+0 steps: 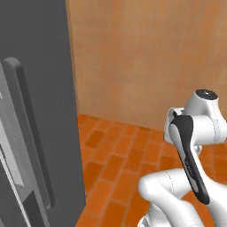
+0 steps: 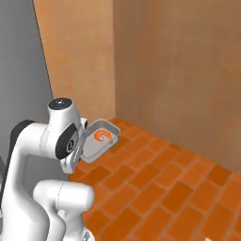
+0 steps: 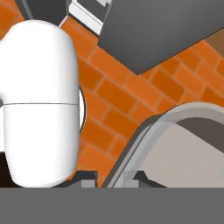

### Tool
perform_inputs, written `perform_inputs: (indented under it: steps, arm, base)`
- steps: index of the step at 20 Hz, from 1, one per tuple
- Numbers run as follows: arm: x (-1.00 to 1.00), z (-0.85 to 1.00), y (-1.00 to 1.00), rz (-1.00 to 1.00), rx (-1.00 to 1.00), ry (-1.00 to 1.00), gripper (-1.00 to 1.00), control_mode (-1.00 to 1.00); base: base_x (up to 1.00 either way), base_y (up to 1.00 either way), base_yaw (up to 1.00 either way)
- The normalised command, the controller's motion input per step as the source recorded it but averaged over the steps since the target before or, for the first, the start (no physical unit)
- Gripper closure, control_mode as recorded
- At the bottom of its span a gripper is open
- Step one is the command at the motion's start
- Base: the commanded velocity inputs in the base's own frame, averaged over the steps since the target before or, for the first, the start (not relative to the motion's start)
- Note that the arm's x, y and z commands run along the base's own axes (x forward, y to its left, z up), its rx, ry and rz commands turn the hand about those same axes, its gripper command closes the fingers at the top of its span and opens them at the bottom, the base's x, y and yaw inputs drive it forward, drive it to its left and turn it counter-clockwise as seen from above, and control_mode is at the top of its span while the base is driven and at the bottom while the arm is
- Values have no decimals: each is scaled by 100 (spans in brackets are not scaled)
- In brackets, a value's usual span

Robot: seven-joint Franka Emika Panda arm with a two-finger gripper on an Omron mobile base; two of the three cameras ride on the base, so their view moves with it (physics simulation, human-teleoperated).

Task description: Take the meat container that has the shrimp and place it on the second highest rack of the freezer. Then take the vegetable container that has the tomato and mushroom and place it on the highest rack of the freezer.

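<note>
While orange brick floor [image 2: 155,188] spreads below the tool [image 3: 114,180] and tan tiled walls [image 2: 179,70] rise beyond it, the tool's jaws are pinched nearly shut on the rim of the meat container [image 2: 96,141], a shallow grey metal tray held off the floor. A curled orange shrimp [image 2: 104,135] lies inside. The smooth grey freezer [image 1: 35,111] stands off to the tool's side.

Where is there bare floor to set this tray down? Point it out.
Free: the orange brick floor ahead, bordered by the tan walls, and the strip between the grey freezer and the arm. Crowded: beside the arm itself, where the meat container with the shrimp hangs.
</note>
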Motion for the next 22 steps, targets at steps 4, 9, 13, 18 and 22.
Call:
perform_inputs:
  steps: [4,9,13,18,22]
  arm:
    - [0,0,0,0,0,0,100,100]
    - [0,0,0,0,0,0,100,100]
    - [0,0,0,0,0,0,100,100]
    - [0,0,0,0,0,0,100,100]
    - [0,0,0,0,0,0,100,100]
  base:
    - [98,-49,58]
    - [20,-28,62]
    - [-40,-22,60]
    - [-52,-40,55]
    - [-56,-36,55]
